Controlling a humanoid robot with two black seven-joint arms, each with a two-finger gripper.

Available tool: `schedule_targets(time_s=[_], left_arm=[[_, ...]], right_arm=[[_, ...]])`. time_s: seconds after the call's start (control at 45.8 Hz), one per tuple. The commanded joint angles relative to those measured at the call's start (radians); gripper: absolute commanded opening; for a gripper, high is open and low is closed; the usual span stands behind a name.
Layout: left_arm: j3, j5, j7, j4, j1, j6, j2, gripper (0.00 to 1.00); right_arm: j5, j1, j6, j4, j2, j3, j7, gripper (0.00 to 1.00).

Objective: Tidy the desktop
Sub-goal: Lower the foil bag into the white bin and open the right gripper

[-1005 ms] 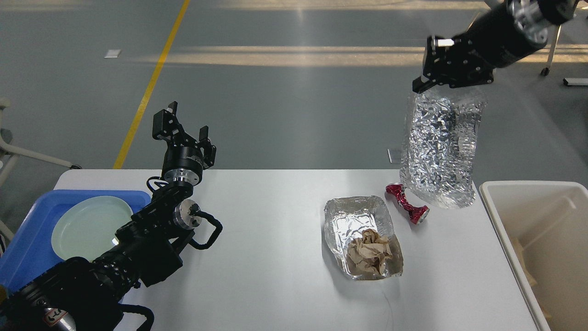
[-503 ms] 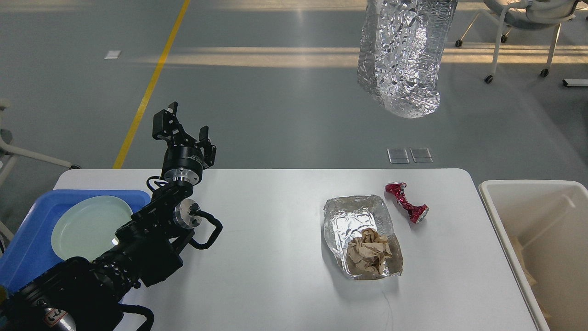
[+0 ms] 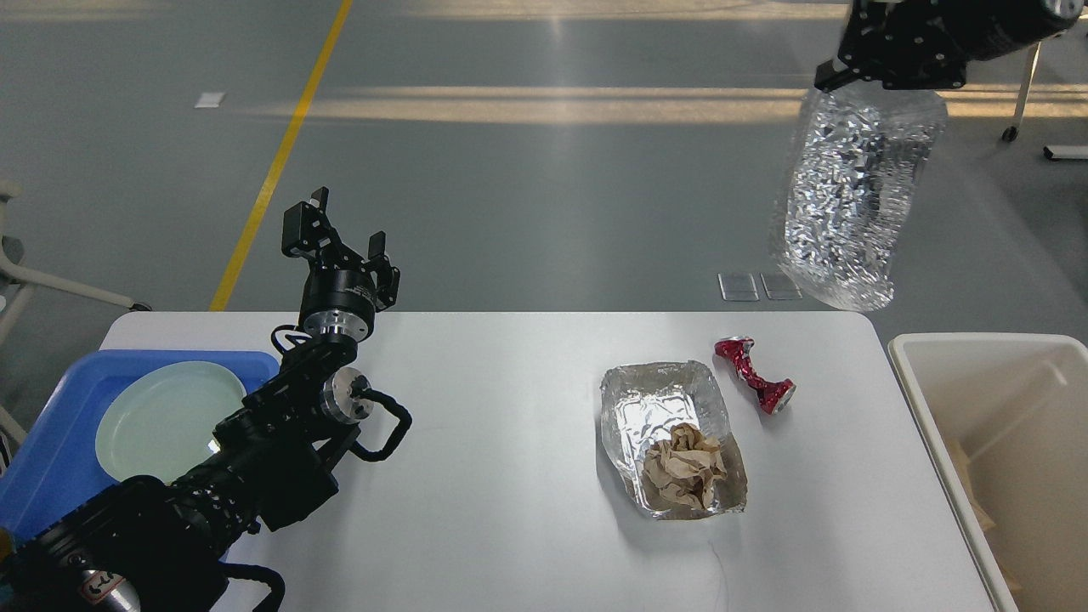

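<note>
A foil sheet (image 3: 852, 204) is gripped by the right fingers (image 3: 837, 78) high above the white surface (image 3: 510, 476), which spreads below. The left fingers (image 3: 336, 234) are held apart, empty, near a blue tray (image 3: 51, 442).

Desktop (image 3: 510, 510) smooth, matt white. Foil tray (image 3: 659, 408) and the foil piece (image 3: 850, 204) I'm holding: crinkled, shiny metal. Paper wad (image 3: 684, 476) brown, rough. Crushed can (image 3: 755, 385) glossy red metal. Blue tray (image 3: 51, 442) smooth plastic.

Bright even light, sunlit floor (image 3: 544, 102) streaks, motion-blurred foil container (image 3: 854, 208), soft shadows.
</note>
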State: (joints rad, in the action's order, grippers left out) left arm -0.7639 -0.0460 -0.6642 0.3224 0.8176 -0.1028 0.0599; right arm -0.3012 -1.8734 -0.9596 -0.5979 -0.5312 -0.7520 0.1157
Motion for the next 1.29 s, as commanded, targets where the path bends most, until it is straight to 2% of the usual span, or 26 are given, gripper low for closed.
schedule_targets(time_s=[0.0,0.24,0.437,0.524,0.612,0.721,0.852,0.983,1.158,1.267], left_arm=[[0.0,0.0,0.0,0.0,0.0,0.0,0.0,0.99],[0.0,0.0,0.0,0.0,0.0,0.0,0.0,0.99],[0.0,0.0,0.0,0.0,0.0,0.0,0.0,0.99],[0.0,0.0,0.0,0.0,0.0,0.0,0.0,0.99],[0.0,0.0,0.0,0.0,0.0,0.0,0.0,0.99],[0.0,0.0,0.0,0.0,0.0,0.0,0.0,0.99],[0.0,0.0,0.0,0.0,0.0,0.0,0.0,0.99],[0.0,0.0,0.0,0.0,0.0,0.0,0.0,0.99],[0.0,0.0,0.0,0.0,0.0,0.0,0.0,0.99],[0.0,0.0,0.0,0.0,0.0,0.0,0.0,0.99]], right_arm=[[-0.051,0.161,0.0,0.049,0.002,-0.003,-0.001,0.0],[-0.164,0.348,0.013,0.079,0.01,-0.09,-0.004,0.0],[-0.154,0.566,0.284,0.233,0.054,-0.199,-0.004,0.01],[-0.153,0.66,0.419,0.28,0.065,-0.208,-0.004,0.13],[-0.153,0.727,0.525,0.288,0.065,-0.21,-0.004,0.34],[-0.153,0.766,0.596,0.286,0.065,-0.21,-0.004,0.65],[-0.153,0.78,0.631,0.286,0.065,-0.208,-0.004,0.86],[-0.151,0.78,0.634,0.286,0.065,-0.208,-0.004,0.97],[-0.151,0.764,0.627,0.267,0.066,-0.204,-0.002,0.98],[-0.148,0.708,0.61,0.192,0.062,-0.204,-0.002,0.99]])
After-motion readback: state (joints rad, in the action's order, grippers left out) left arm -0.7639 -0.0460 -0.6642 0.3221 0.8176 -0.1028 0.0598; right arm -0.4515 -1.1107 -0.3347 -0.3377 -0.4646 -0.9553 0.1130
